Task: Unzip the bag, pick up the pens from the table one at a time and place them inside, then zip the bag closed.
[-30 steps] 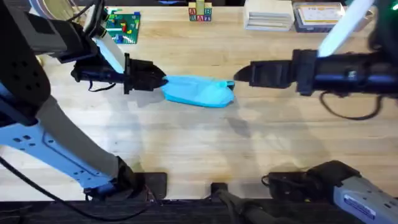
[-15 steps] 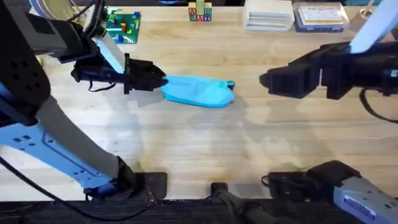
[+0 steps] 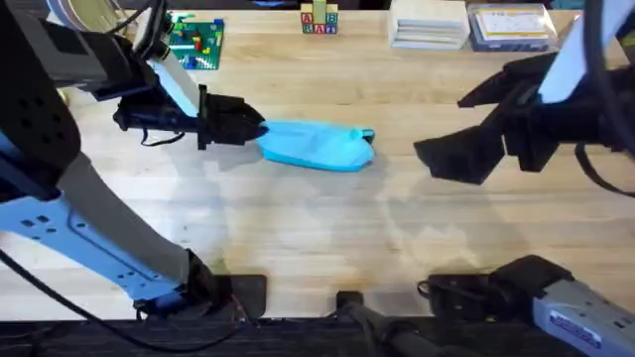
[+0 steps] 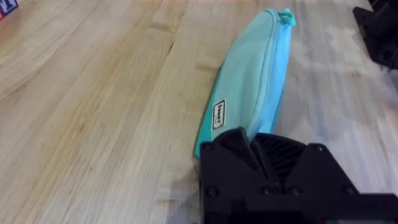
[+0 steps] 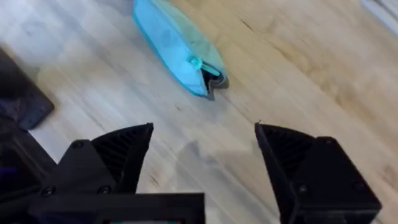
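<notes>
The light blue bag [image 3: 317, 146] lies across the middle of the table [image 3: 317, 238], its zipper looking closed and the small teal pull tab [image 5: 194, 61] at its right end. My left gripper [image 3: 260, 129] is shut on the bag's left end; in the left wrist view the fabric [image 4: 249, 87] runs away from the closed fingers [image 4: 252, 140]. My right gripper [image 3: 427, 156] hangs open, well to the right of the bag and off it, its wide-spread fingers [image 5: 124, 149] holding nothing. The pens are out of view.
Along the far edge stand a green brick plate [image 3: 195, 42], small letter blocks [image 3: 318, 20], a white box [image 3: 429, 25] and a clear case [image 3: 511, 25]. Bare wood lies in front of the bag.
My right gripper has drawn back to the right from the bag's pull-tab end and turned. The left gripper and the bag have stayed put.
</notes>
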Action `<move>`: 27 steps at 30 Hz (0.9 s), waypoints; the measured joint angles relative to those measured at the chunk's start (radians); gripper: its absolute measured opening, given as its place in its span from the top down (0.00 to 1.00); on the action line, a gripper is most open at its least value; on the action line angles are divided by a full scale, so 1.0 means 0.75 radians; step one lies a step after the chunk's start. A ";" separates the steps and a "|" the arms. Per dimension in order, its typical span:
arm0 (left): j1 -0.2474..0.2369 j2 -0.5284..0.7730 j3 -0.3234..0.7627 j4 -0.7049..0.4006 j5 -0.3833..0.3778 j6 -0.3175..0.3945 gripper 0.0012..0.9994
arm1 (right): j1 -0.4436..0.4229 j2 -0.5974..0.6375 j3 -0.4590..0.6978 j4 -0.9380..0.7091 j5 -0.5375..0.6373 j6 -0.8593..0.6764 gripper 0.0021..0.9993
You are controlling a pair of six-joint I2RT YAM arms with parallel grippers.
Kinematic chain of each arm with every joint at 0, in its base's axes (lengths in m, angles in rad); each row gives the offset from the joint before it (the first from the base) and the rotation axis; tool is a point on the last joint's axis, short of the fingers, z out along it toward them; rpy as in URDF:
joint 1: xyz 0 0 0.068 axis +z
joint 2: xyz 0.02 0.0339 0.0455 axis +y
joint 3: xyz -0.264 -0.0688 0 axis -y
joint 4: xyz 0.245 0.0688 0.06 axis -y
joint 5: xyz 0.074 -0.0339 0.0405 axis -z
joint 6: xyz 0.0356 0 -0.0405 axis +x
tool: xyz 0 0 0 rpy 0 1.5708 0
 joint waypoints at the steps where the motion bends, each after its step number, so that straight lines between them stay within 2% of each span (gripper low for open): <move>1: 0.000 0.000 0.000 0.000 0.000 0.000 0.96 | 0.014 0.000 0.000 0.001 0.000 -0.032 0.00; 14: 0.000 0.000 0.000 0.001 0.000 0.000 0.96 | 0.114 0.068 0.003 0.025 0.006 -0.516 0.00; 27: 0.000 0.000 0.000 0.000 0.000 0.000 0.96 | 0.228 0.228 0.003 0.027 0.010 -0.761 0.00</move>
